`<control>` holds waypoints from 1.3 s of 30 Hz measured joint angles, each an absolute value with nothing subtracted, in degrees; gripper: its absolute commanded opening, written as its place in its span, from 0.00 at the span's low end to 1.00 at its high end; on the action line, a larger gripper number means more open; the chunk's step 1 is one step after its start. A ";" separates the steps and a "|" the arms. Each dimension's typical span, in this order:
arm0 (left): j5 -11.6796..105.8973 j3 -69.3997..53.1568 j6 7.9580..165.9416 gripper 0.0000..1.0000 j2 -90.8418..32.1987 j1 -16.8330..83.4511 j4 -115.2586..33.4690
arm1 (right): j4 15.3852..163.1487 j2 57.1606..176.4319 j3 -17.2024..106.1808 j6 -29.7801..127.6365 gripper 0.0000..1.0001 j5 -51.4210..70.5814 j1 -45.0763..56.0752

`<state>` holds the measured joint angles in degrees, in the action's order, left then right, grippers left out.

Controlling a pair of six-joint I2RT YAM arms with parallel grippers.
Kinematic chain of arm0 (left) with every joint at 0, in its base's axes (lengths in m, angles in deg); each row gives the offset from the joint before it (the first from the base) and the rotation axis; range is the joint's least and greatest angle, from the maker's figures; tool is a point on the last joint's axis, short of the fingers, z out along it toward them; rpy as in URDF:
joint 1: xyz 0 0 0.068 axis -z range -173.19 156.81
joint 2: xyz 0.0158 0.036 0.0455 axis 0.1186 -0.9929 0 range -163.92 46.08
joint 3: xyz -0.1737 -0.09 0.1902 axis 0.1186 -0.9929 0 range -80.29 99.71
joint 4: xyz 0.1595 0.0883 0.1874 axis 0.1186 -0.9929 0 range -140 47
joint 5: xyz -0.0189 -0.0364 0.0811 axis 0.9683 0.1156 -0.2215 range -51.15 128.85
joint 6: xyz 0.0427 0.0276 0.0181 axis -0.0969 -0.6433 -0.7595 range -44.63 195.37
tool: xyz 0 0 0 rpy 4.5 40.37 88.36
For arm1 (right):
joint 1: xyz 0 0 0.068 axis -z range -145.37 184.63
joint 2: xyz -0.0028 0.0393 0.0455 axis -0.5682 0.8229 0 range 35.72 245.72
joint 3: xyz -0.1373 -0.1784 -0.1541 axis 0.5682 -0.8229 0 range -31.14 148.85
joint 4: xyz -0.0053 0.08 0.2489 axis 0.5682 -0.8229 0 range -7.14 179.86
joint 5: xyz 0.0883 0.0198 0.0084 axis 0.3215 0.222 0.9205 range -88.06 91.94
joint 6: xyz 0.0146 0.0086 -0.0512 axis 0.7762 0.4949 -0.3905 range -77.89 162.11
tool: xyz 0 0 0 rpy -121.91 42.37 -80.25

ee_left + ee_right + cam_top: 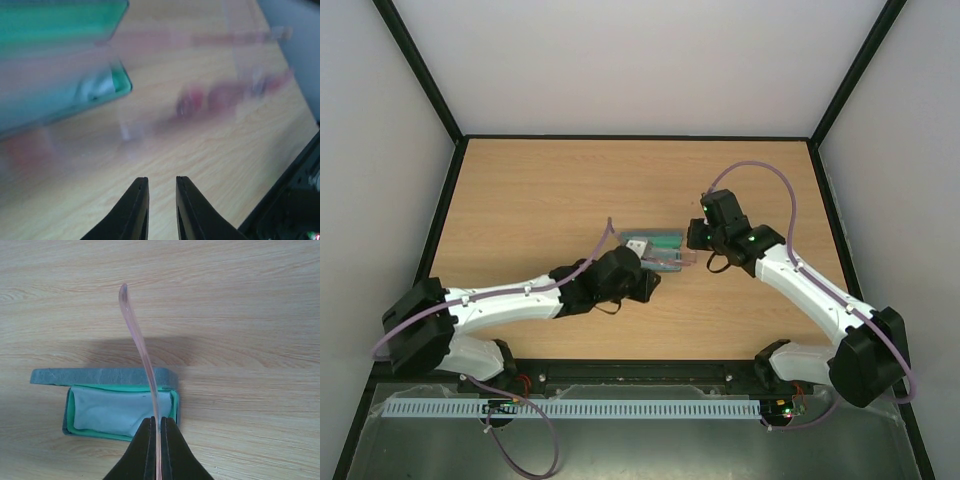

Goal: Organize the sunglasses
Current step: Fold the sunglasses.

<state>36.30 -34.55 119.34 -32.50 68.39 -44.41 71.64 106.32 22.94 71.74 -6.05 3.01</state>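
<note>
The sunglasses are thin and translucent pink. My right gripper is shut on one slim temple arm, which stands up over the open blue-grey case with green lining. A light blue cloth lies inside the case. In the top view the case sits mid-table, with the right gripper at its right end and the left gripper at its near side. In the left wrist view the pink frame shows blurred ahead of my left gripper, which is open and empty, a little above the wood.
The wooden table has black edges and white walls around it. The case's green lining fills the upper left of the left wrist view. The right arm's dark body shows at that view's lower right.
</note>
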 measured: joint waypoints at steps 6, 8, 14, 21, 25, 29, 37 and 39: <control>36.17 -31.67 118.77 0.18 -33.94 62.93 -41.85 | 72.21 104.88 19.92 72.11 0.01 -3.97 2.79; 36.26 -30.16 118.18 0.17 -35.41 61.46 -41.70 | 72.21 104.38 19.01 72.20 0.01 -3.30 2.57; 37.50 -26.66 116.97 0.16 -41.51 60.50 -40.17 | 72.23 103.46 18.26 72.40 0.01 -1.77 0.21; 38.92 -23.54 116.25 0.14 -45.90 60.50 -40.06 | 72.26 102.37 18.04 72.92 0.01 -1.48 -2.72; 39.27 -22.91 116.03 0.14 -46.45 60.50 -40.61 | 72.28 102.15 17.63 73.01 0.01 -2.66 -2.91; 39.45 -25.83 116.43 0.26 -43.34 60.48 -39.67 | 72.17 101.54 16.97 72.96 0.01 -3.16 -3.04; 41.77 -38.10 121.02 0.56 -29.03 60.48 -31.91 | 72.26 100.99 16.93 72.86 0.01 -2.01 -3.28; 42.86 -40.00 122.96 0.70 -27.85 60.48 -28.76 | 72.26 100.99 16.93 72.88 0.01 -1.57 -3.28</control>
